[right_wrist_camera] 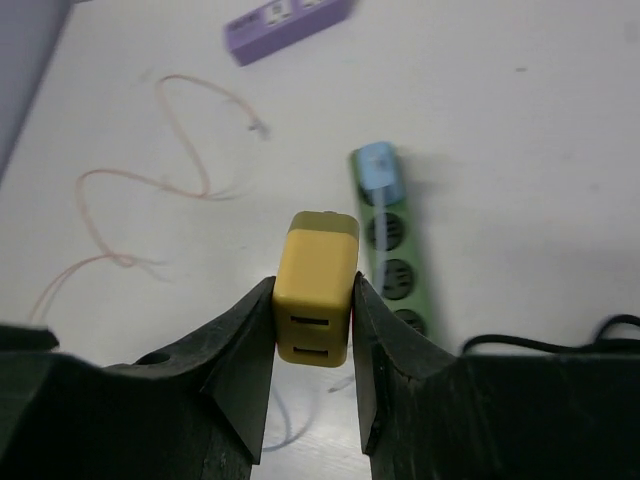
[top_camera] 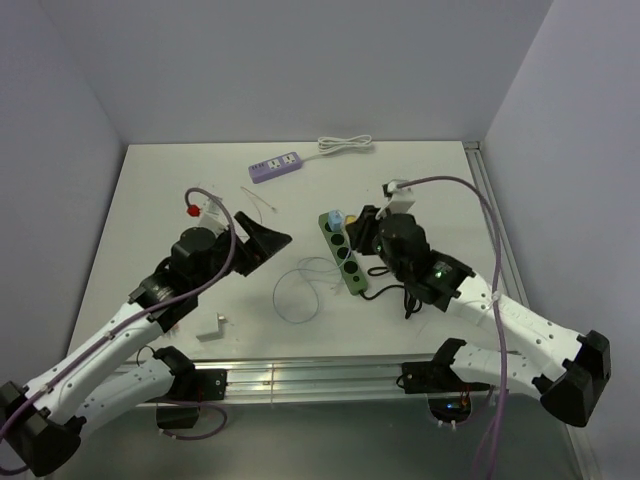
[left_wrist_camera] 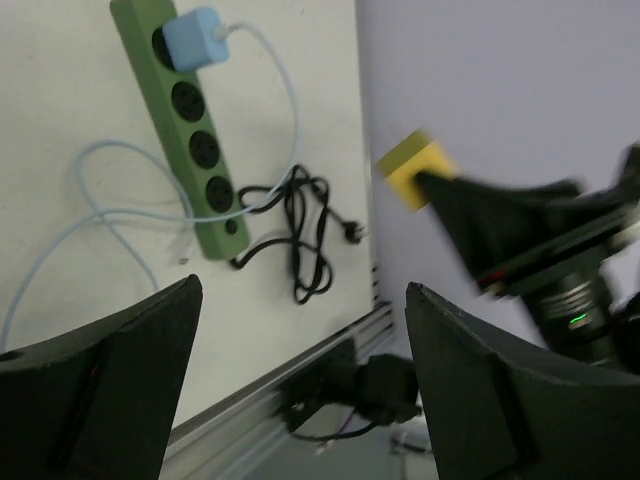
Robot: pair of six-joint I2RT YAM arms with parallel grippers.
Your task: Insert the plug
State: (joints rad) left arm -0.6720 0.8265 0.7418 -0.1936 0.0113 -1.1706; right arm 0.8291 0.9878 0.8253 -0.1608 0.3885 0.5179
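Right gripper [right_wrist_camera: 313,300] clamped on yellow plug [right_wrist_camera: 317,255], held raised near strip [right_wrist_camera: 392,250], not in yet. Left gripper [left_wrist_camera: 300,290] wide open, empty, apart from strip.

Worries:
- strip lying loose, nothing pinning it, so push down could slide or tip it
- prongs hidden from me, can't judge alignment; off-angle = jam on rim
- blue plug [right_wrist_camera: 377,170] hogs end slot, so nearest of free sockets [right_wrist_camera: 387,230] maybe tight
- plug might pivot in pinch under load

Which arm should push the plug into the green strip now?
Right. The right gripper is shut on the yellow plug near the green strip; the left gripper is open, empty and farther off.
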